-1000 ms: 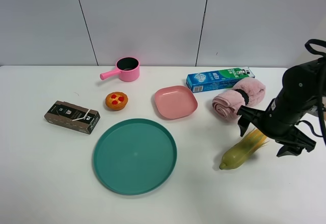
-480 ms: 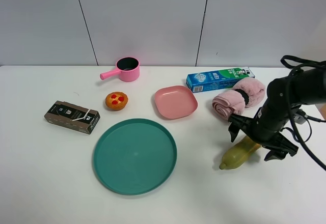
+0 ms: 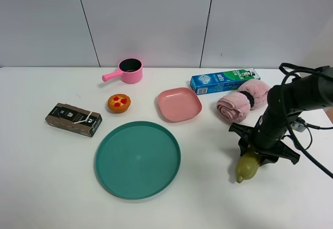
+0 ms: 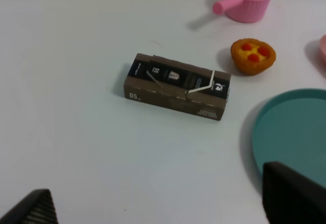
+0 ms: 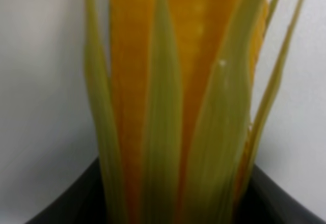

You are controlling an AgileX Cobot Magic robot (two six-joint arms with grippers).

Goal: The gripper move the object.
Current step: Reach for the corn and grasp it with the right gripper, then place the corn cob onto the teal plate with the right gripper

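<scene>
The toy corn cob (image 3: 247, 166) lies on the white table at the right, its rounded yellow-green end sticking out toward the front. My right gripper (image 3: 264, 147) is down over it, jaws closed on it with one black finger on each side. In the right wrist view the corn (image 5: 178, 81) fills the frame, orange-yellow kernels under green husk leaves, between the dark fingers (image 5: 66, 206) at the frame's lower corners. My left gripper (image 4: 160, 203) is open and empty above the table's left part; it does not show in the exterior view.
A teal plate (image 3: 138, 158) lies front centre. A pink square dish (image 3: 179, 104), a rolled pink towel (image 3: 243, 101) and a blue toothpaste box (image 3: 223, 80) lie behind the corn. An orange tart (image 3: 119, 103), a brown box (image 3: 73, 119) and a pink pot (image 3: 130, 71) are on the left.
My right arm has come left and down until the gripper straddles the corn. The corn has turned, its rounded end now pointing to the front.
</scene>
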